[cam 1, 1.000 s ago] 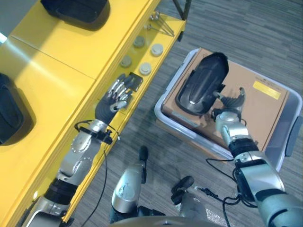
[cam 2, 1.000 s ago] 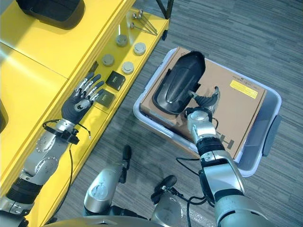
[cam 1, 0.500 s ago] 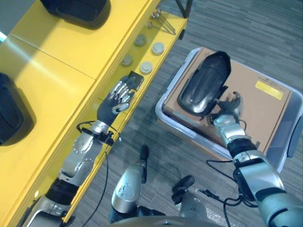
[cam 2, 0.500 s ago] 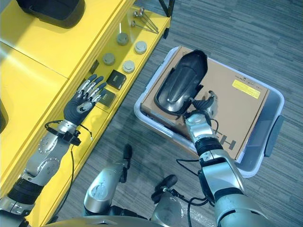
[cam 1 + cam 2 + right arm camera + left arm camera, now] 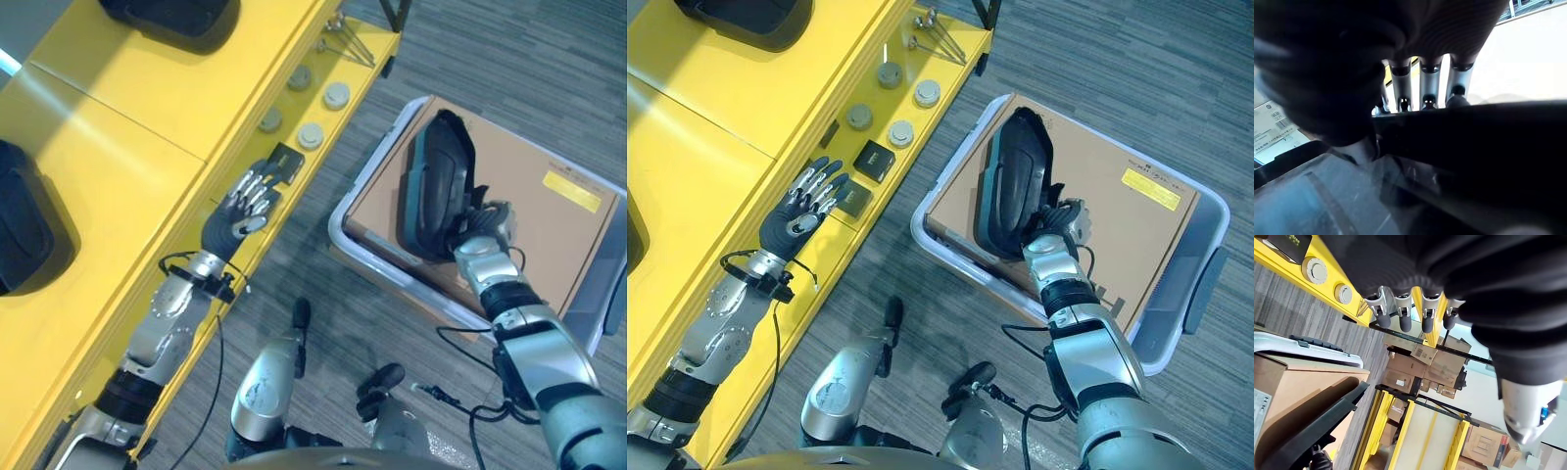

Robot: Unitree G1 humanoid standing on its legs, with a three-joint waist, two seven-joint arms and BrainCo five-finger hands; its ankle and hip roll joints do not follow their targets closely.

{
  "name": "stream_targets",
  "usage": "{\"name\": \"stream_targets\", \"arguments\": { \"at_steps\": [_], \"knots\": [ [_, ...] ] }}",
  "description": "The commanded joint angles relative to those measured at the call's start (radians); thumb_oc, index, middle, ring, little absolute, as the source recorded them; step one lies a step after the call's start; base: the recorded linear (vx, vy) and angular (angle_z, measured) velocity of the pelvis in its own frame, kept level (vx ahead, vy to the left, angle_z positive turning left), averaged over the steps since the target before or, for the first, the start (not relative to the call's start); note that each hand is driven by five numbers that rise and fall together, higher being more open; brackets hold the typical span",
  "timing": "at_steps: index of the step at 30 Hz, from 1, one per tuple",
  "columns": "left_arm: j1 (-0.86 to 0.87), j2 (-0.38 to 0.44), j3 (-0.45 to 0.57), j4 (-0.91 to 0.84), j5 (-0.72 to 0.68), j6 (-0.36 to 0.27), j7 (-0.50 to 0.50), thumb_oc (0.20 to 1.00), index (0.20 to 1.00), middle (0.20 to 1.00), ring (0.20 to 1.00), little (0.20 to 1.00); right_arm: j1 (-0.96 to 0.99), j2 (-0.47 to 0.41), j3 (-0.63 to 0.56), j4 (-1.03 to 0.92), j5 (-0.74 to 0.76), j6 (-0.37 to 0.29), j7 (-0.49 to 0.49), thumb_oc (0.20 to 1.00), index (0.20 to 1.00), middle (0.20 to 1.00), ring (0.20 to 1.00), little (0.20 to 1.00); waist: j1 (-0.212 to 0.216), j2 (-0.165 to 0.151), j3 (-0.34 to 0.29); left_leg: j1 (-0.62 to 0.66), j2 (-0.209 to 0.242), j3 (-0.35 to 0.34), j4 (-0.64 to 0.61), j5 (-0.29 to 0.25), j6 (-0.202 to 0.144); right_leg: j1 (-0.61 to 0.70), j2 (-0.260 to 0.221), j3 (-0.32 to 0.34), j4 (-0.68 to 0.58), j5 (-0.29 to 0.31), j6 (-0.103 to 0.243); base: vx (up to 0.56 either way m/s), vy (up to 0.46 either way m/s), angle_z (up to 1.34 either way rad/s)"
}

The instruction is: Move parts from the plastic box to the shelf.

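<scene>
In the plastic box (image 5: pixel 1190 211) on the grey carpet, to the robot's right: a brown carton (image 5: pixel 1127 220) fills most of the box, and a black moulded part (image 5: pixel 1011 181) sits on it, tipped up on its edge. The right hand (image 5: pixel 1058 227) is at the part's near end, fingers curled round its rim; the right wrist view shows the silver fingers (image 5: pixel 1425 81) hooked over the dark edge of the part (image 5: pixel 1474 147). Hand clamped on the part, which is in the box, above the carton, and not on the shelf.

Yellow shelf (image 5: pixel 715 117) runs along the robot's left. The left hand (image 5: pixel 801 211) is held over its lower ledge, palm showing, fingers straight and spread, holding nothing. The left wrist view shows its fingers (image 5: pixel 1403 316) extended in a row.

On the ledge, just past the left fingertips: two small black square blocks (image 5: pixel 874 159), one nearer the hand, one beyond. Farther along, four grey round discs (image 5: pixel 901 131) in a loose cluster. Beyond those, at the ledge's far end, a few thin metal rods (image 5: pixel 936 34) with rounded heads.

On the shelf's upper surface: a large black part (image 5: pixel 759 12) at the far end, and another dark one (image 5: pixel 24 220) at the left edge.
</scene>
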Motion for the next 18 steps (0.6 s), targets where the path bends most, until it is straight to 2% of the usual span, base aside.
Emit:
{"name": "stream_targets", "arguments": {
  "at_steps": [1,3,5,8,9,11,14,18],
  "knots": [
    [-0.020,-0.008,0.007,-0.088,0.003,-0.068,-0.038,1.000,1.000,1.000,1.000,1.000,-0.018,-0.045,0.032,-0.066,0.028,-0.067,-0.059,0.200,0.200,0.200,0.200,0.200,0.014,-0.002,0.028,-0.012,0.009,-0.068,0.022,-0.065,-0.054,-0.017,-0.055,0.065,0.031,-0.019,0.061,0.00,0.000,0.00],
    [-0.010,-0.006,0.007,-0.096,-0.006,-0.073,-0.048,1.000,1.000,1.000,1.000,1.000,-0.001,-0.052,0.007,-0.118,0.068,-0.120,-0.090,0.200,0.200,0.200,0.200,0.200,0.007,-0.002,0.021,0.002,0.011,-0.066,0.015,-0.068,-0.053,-0.010,-0.054,0.065,0.027,-0.020,0.062,0.00,0.000,0.00],
    [0.000,-0.004,0.011,-0.108,-0.015,-0.066,-0.055,1.000,1.000,1.000,1.000,1.000,0.018,-0.056,-0.013,-0.165,0.078,-0.141,-0.103,0.200,0.200,0.200,0.200,0.200,0.003,-0.003,0.016,0.014,0.012,-0.064,0.010,-0.070,-0.053,-0.003,-0.053,0.065,0.025,-0.021,0.063,0.00,0.000,0.00],
    [0.024,-0.005,0.025,-0.131,-0.028,-0.038,-0.053,1.000,1.000,1.000,1.000,1.000,0.065,-0.051,-0.057,-0.294,0.085,-0.148,-0.130,0.200,0.200,0.200,0.200,0.200,-0.007,-0.009,-0.002,0.044,0.017,-0.057,-0.004,-0.074,-0.053,0.016,-0.048,0.064,0.018,-0.022,0.065,0.03,-0.026,0.00],
    [0.039,-0.006,0.034,-0.143,-0.046,-0.005,-0.041,1.000,1.000,1.000,1.000,1.000,0.100,-0.041,-0.085,-0.387,0.094,-0.165,-0.153,0.200,0.200,0.200,0.200,0.200,-0.019,-0.014,-0.019,0.070,0.022,-0.048,-0.017,-0.075,-0.054,0.033,-0.044,0.064,0.009,-0.022,0.068,0.04,-0.041,0.00],
    [0.045,-0.008,0.038,-0.148,-0.049,0.009,-0.035,1.000,1.000,1.000,1.000,1.000,0.116,-0.035,-0.100,-0.431,0.088,-0.157,-0.158,0.200,0.200,0.200,0.200,0.200,-0.025,-0.017,-0.029,0.081,0.024,-0.043,-0.022,-0.076,-0.054,0.040,-0.041,0.067,0.004,-0.022,0.071,0.05,-0.034,-0.07],
    [0.056,-0.014,0.043,-0.163,-0.048,0.075,-0.018,1.000,1.000,1.000,1.000,1.000,0.179,-0.008,-0.139,-0.585,0.053,-0.148,-0.171,0.200,0.200,0.200,0.200,0.200,-0.054,-0.028,-0.080,0.141,0.038,-0.013,-0.047,-0.080,-0.058,0.078,-0.028,0.074,-0.021,-0.019,0.082,0.07,-0.036,-0.08],
    [0.039,-0.031,0.025,-0.153,-0.048,0.143,0.025,1.000,1.000,1.000,1.000,1.000,0.221,0.024,-0.144,-0.658,0.048,-0.142,-0.157,0.200,0.200,0.200,0.200,0.200,-0.088,-0.039,-0.141,0.204,0.056,0.024,-0.074,-0.082,-0.063,0.118,-0.012,0.086,-0.054,-0.014,0.088,0.07,-0.041,-0.21]
  ]
}}
